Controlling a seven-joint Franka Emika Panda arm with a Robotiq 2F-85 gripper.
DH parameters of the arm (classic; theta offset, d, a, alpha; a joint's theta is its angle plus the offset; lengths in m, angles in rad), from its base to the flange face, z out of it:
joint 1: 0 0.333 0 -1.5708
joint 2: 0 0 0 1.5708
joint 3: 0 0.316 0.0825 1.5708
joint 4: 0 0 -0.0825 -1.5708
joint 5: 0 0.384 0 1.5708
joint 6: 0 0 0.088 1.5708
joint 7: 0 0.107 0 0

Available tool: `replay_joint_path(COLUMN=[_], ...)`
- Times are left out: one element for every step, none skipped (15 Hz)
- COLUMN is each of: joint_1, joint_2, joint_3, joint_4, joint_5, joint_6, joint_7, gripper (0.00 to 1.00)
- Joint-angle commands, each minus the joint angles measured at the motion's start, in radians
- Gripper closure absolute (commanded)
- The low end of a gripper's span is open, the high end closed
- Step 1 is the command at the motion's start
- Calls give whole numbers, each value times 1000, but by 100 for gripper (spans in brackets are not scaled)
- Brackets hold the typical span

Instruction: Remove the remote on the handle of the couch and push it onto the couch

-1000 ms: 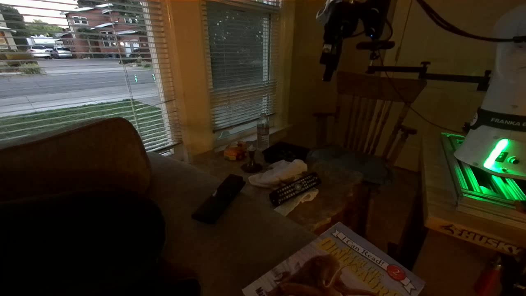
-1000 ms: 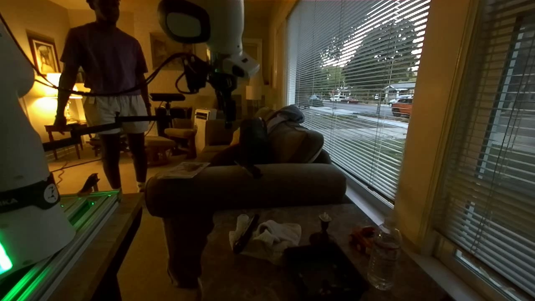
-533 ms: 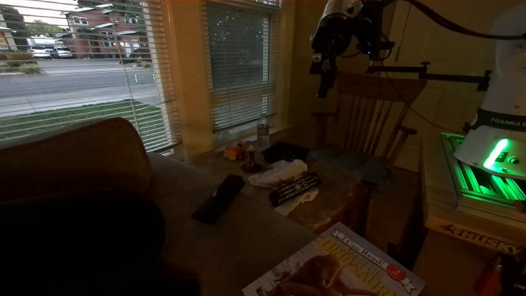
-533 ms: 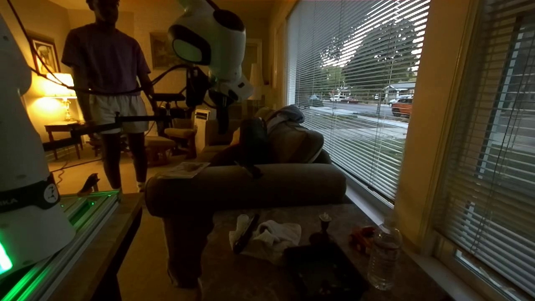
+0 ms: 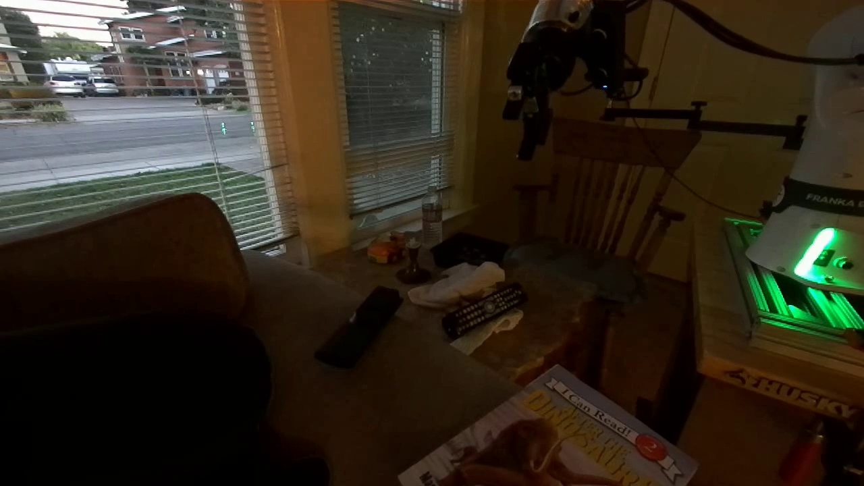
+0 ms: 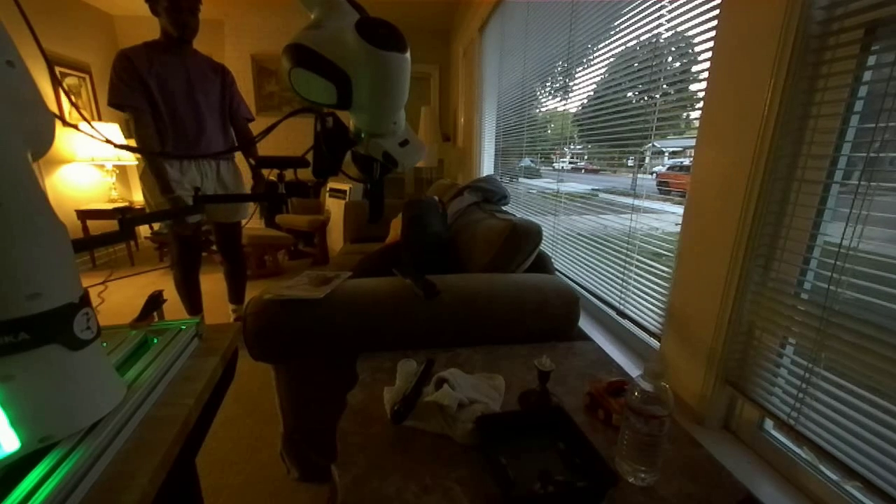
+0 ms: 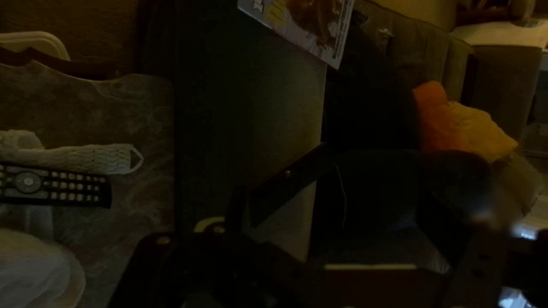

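Observation:
The remote point(image 5: 360, 327), long and dark, lies on the couch's handle, a broad brown armrest point(image 5: 405, 398). In an exterior view the remote point(image 6: 424, 285) looks small on the armrest point(image 6: 497, 301). In the wrist view the remote point(image 7: 284, 184) slants across the armrest point(image 7: 265, 107); its buttons are too dark to read. The couch point(image 5: 121, 263) has a rounded brown back, also seen in an exterior view point(image 6: 500, 241). My gripper point(image 5: 524, 131) hangs in the air, apart from the remote. In the wrist view its fingers point(image 7: 338, 214) stand wide apart with nothing held.
A book point(image 5: 553, 439) lies on the armrest's front end. A large black object point(image 5: 135, 391) stands on the couch beside the armrest. A side table holds another remote point(image 5: 484, 310) on white cloth, a candle holder point(image 5: 413, 263), a black tray point(image 5: 469, 250) and a bottle point(image 5: 432, 219).
My gripper has come down and a little to the left in an exterior view, mostly in the earlier half second; since then it is almost still. The remote has not moved.

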Motion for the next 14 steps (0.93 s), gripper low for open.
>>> replay_joint_path(joint_1=[9, 17, 24, 31, 57, 65, 75, 83, 89, 94, 96, 99, 98, 99], joint_2=[126, 166, 203, 244, 283, 322, 358, 389, 423, 452, 480, 510, 539, 567], joint_3=[90, 122, 149, 175, 176, 192, 200, 205, 209, 209, 208, 205, 202, 199], joint_4=[81, 113, 144, 178, 210, 239, 262, 285, 307, 327, 349, 374, 393, 413], joint_5=[255, 333, 409, 471, 521, 557, 575, 601, 627, 643, 668, 695, 711, 726], joint_6=[165, 233, 287, 341, 389, 420, 440, 451, 459, 461, 464, 469, 465, 469], joint_7=[-61, -66, -83, -93, -102, -97, -78, -76, -79, -77, -91, -98, -92, -90], gripper=[0, 0, 0, 0, 0, 0, 0, 0, 0, 0, 0, 0, 0, 0])
